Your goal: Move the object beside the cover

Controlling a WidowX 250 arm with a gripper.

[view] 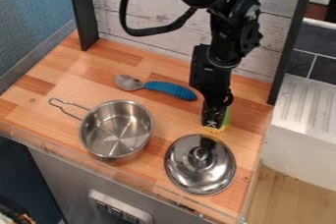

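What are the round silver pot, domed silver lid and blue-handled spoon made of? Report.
Pot: shiny metal, apparently, given its streaked reflections. Lid: seemingly polished metal, with mirror-like reflections. Spoon: glinting bowl, likely metal; ribbed, duller handle, perhaps plastic or rubber.

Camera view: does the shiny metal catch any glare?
Yes, in the camera view: bright glints on the domed lid, with a darker patch that may be a reflection of the arm; pale streaks fan across the bottom of the pot.
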